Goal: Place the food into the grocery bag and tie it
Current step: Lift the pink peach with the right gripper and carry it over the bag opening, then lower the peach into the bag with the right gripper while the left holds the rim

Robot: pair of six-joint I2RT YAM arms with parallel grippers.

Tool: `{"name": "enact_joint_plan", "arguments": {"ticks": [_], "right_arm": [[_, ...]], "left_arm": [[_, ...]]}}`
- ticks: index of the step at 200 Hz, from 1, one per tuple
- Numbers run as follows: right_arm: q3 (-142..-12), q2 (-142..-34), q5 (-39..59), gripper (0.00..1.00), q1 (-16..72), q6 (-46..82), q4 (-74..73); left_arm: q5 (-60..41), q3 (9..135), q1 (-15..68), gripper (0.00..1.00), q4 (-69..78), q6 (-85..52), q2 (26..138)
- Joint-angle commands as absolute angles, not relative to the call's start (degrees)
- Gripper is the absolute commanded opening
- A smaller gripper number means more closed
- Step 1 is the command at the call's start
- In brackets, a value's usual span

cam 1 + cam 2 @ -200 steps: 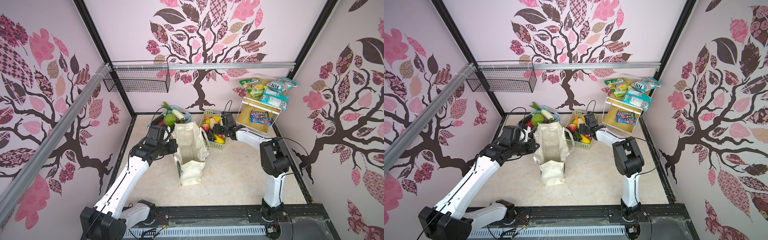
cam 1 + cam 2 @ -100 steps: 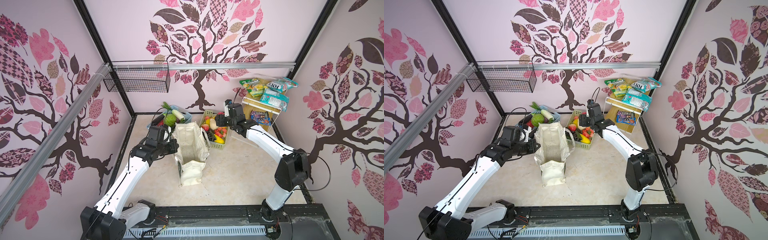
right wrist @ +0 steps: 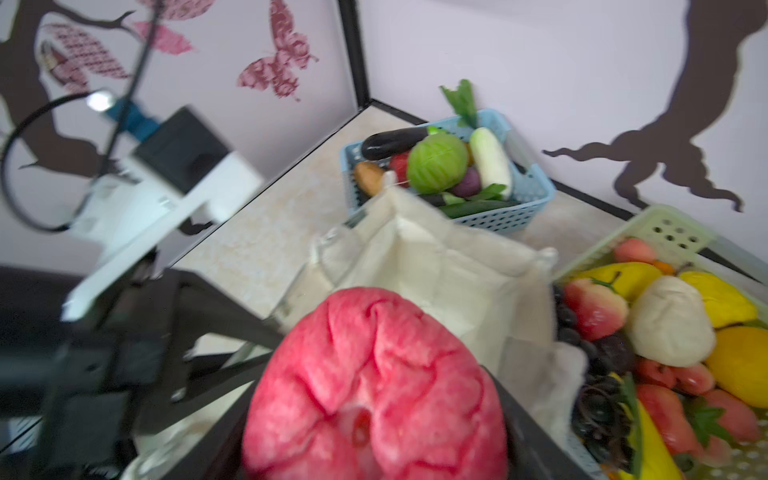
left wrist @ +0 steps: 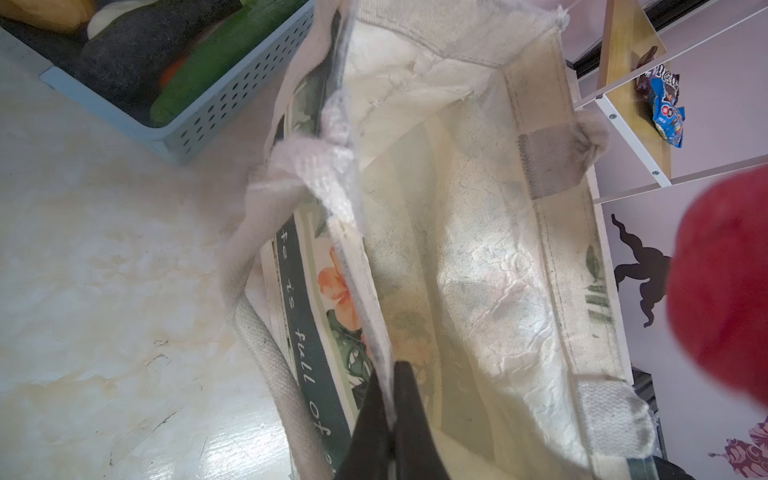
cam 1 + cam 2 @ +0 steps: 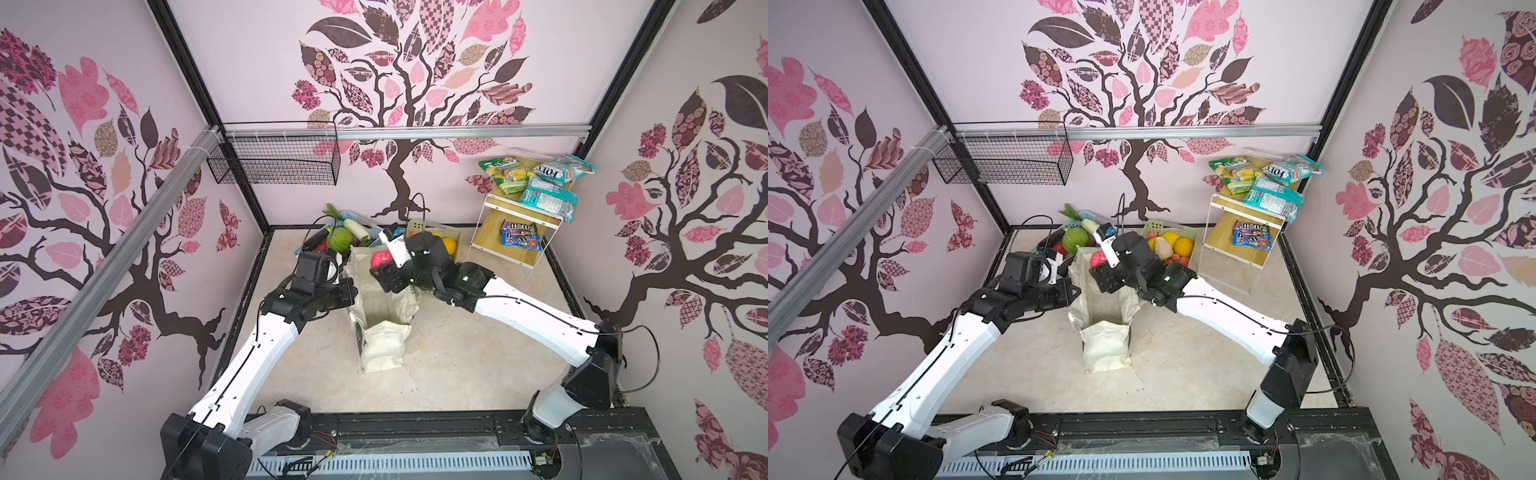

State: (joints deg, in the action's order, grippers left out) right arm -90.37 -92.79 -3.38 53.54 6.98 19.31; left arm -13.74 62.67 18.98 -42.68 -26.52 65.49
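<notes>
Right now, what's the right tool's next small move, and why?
Probably lower the right tool a little: it holds the red fruit over the open mouth of the grocery bag, and the left tool pinches the rim, holding it open.

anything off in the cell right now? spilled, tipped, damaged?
Nothing spilled or tipped. Only the teal candy bag looks askew: it droops over the front edge of the white-framed wooden shelf. The cream canvas tote stands upright, mouth open.
</notes>
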Motion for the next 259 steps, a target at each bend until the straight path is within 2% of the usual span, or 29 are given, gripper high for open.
{"name": "enact_joint_plan", "arguments": {"ticks": [1,114,171,259], "right_arm": [[-91.36,-92.09,-3.91,0.72,57.0,5.27,21.91],[-75.29,-88.11,9.44,0.72,58.01,6.65,23.84],[-80.13,-89.7,17.52,0.73,58.01,4.22,34.86],[-82.38,-95.44,25.71,0.73,56.58,10.21,34.63]], "left_arm": [[-13.54,61.87,18.98,0.03,-42.11,-25.98,64.86],[-13.1,64.5,19.01,0.01,-42.44,-24.56,64.61],[-19.48,66.24,18.98,0.0,-40.18,-18.51,64.55],[-30.52,65.9,18.99,0.0,-36.91,-14.0,62.52]]}}
